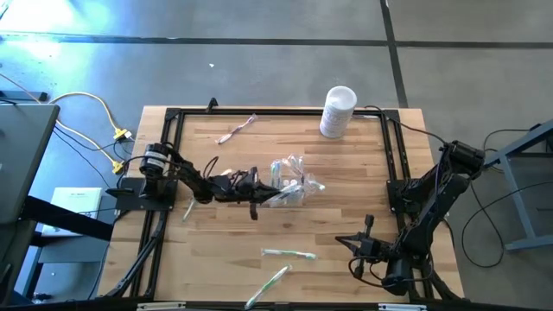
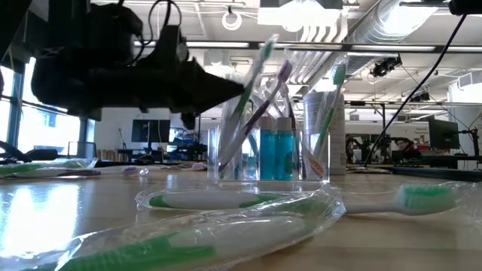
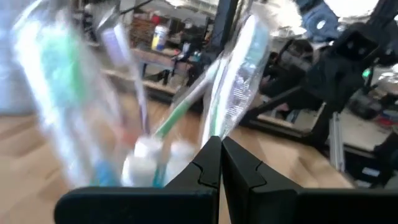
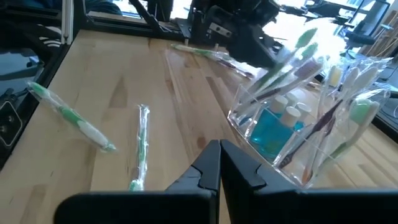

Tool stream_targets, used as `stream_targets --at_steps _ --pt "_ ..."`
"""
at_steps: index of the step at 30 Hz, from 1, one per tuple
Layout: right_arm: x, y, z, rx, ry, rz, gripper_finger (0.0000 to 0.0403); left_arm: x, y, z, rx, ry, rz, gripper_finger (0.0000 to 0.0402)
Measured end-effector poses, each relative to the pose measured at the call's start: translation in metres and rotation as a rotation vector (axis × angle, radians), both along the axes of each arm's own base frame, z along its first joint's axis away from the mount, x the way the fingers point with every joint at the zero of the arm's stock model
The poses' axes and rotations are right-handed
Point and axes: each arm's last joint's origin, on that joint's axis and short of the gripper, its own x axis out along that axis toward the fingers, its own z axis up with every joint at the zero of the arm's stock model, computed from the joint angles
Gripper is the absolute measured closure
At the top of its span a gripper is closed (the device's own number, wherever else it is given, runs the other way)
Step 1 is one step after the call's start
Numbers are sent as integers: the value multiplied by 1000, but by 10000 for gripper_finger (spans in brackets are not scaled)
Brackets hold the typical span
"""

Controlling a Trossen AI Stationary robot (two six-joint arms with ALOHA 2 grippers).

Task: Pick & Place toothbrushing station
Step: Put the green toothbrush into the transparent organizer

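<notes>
- I am moving the left gripper (image 1: 256, 186) over mid-counter with its jaws pressed together on nothing, their tips just short of the clear plastic cup (image 1: 292, 183).
- The cup is standing upright near the middle of the wooden counter (image 1: 337, 225), crowded with wrapped toothbrushes leaning outward and teal tubes (image 2: 276, 153) with white caps inside.
- From the left jaws the cup is lying straight ahead, toward the right arm's side; the brushes in it are rising steeply, tilted away from upright.
- Two loose green toothbrushes are lying flat on the near side of the counter: one (image 1: 289, 254) running across it, the other (image 1: 270, 284) slanting toward the front edge.
- I am parking the right gripper (image 1: 364, 244) at the near right, jaws together and empty; I judge it the nearer arm for those two loose brushes.
- A pink toothbrush (image 1: 238, 130) is lying at the far left, well apart from both grippers.
- A white canister (image 1: 338, 111) is standing at the far edge.
</notes>
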Motion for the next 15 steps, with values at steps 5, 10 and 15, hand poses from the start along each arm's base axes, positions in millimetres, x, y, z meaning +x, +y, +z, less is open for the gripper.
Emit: stream_targets --at_steps 5,10,15 --pt "0 0 0 5 -2 -1 401 -14 -2 -8 -15 47 88 401" --pt "0 0 1 1 -21 -14 401 -15 -4 -9 -13 51 69 401" --pt "0 0 1 -2 -23 -16 401 -15 -5 -9 -15 50 52 401"
